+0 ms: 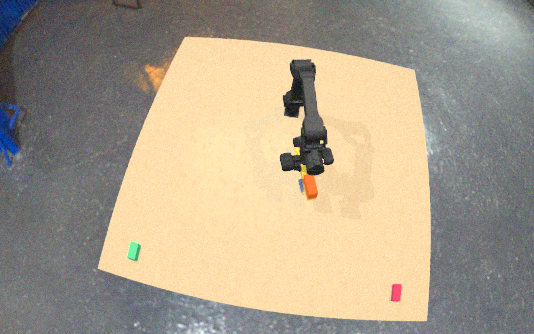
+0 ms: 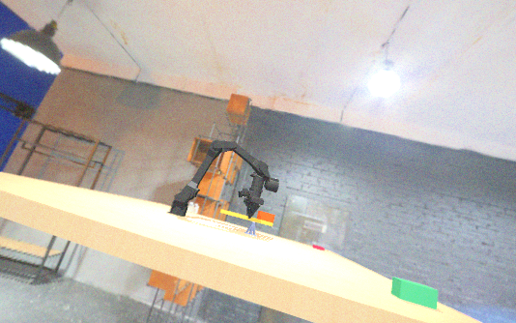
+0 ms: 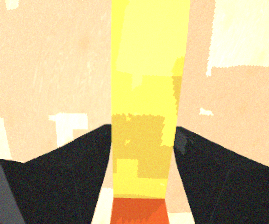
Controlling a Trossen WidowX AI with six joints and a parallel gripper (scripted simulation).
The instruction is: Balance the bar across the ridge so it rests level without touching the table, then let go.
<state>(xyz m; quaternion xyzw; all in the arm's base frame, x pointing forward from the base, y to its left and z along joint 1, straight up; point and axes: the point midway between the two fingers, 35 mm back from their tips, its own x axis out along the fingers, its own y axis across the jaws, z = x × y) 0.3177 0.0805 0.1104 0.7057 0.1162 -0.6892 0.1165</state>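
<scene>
The yellow bar lies across the top of the small blue ridge, with both ends clear of the table. It looks about parallel to the table top. An orange block sits on the bar's end away from the arm's base. My gripper is closed on the bar, one fingertip against each side, with no gap. The exact contact of bar and ridge is too small to tell. The ridge is hidden in the wrist view.
A green block lies near one front corner of the table. A red block lies near the other front corner. The arm's shadow falls around the bar.
</scene>
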